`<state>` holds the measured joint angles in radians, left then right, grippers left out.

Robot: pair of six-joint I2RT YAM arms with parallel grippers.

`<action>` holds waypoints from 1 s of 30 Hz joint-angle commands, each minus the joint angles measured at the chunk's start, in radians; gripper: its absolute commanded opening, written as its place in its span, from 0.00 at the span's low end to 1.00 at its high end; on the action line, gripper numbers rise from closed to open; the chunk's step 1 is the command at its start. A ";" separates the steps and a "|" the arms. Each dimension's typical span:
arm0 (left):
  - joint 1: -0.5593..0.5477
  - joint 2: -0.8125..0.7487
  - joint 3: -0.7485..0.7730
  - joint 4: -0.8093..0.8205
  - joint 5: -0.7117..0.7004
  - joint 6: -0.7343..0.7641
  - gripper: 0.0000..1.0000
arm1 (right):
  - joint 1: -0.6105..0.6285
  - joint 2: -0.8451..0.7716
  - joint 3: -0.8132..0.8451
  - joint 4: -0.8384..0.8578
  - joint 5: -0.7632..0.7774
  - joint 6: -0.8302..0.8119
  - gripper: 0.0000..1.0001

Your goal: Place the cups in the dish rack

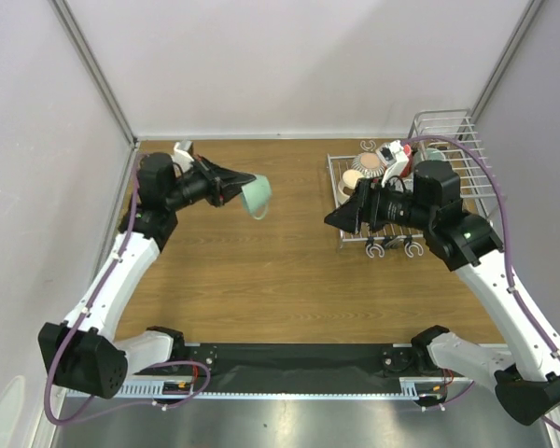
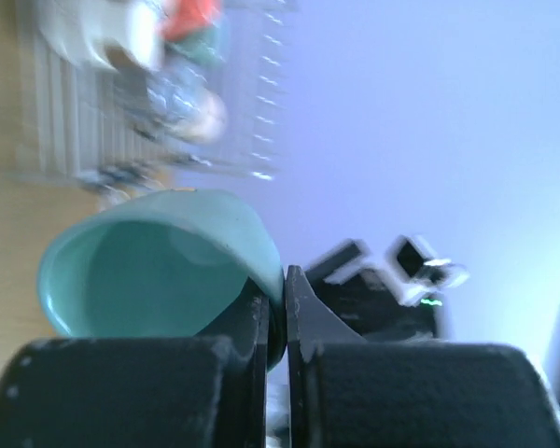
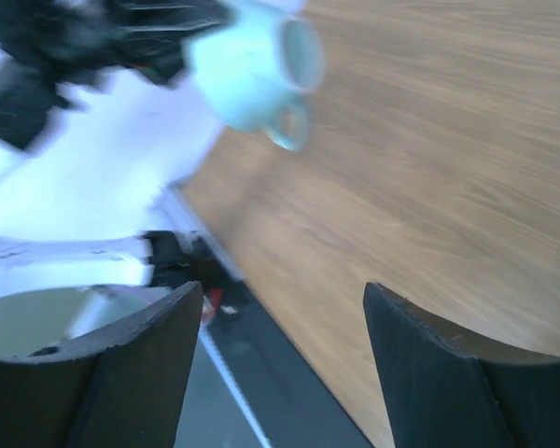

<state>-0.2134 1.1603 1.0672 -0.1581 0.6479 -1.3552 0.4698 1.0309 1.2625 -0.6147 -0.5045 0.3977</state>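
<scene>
1. Left tool (image 1: 235,187) is pinched shut on the teal mug (image 1: 257,196). In the left wrist view its two fingers (image 2: 261,327) squeeze the thin edge of the mug (image 2: 159,271) between them.
2. The teal mug is up in the air, tipped on its side. From above it sits at about 10 o'clock over the brown desk (image 1: 261,280).
3. The right wrist view shows the same mug (image 3: 252,70) with its handle hanging down.
4. The right tool (image 1: 341,219) is wide open. Its two fingers (image 3: 420,373) stand far apart with nothing between them. It points toward 9 o'clock, at the mug.
5. The two tools face each other across the middle of the desk and are well apart.
6. The dish rack (image 1: 448,126) is at about 2 o'clock on the desk, under and behind the right arm.
7. Some cups are in the flat part of the rack. One is a beige cup (image 1: 353,179) and just beside it is a ribbed cup (image 1: 369,165).
8. The other cups in the rack are partly hidden by the right arm.
</scene>
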 commanded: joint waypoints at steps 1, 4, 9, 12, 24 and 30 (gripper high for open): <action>-0.061 -0.037 -0.076 0.507 0.102 -0.493 0.00 | 0.021 -0.012 -0.072 0.322 -0.213 0.131 0.75; -0.133 -0.028 -0.076 0.673 0.056 -0.648 0.00 | 0.056 -0.014 -0.135 0.470 -0.233 0.193 0.75; -0.202 0.004 0.026 0.686 0.053 -0.707 0.00 | 0.072 0.026 -0.115 0.491 -0.261 0.172 0.78; -0.216 0.004 0.063 0.654 0.068 -0.699 0.00 | 0.072 0.035 -0.110 0.513 -0.284 0.182 0.77; -0.260 -0.037 0.019 0.548 0.062 -0.645 0.00 | 0.078 0.078 -0.041 0.526 -0.332 0.199 0.62; -0.293 -0.011 0.025 0.557 0.078 -0.630 0.00 | 0.081 0.118 0.004 0.526 -0.350 0.211 0.49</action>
<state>-0.4896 1.1587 1.0771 0.3481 0.7116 -1.9724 0.5434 1.1362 1.2095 -0.1337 -0.8284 0.5999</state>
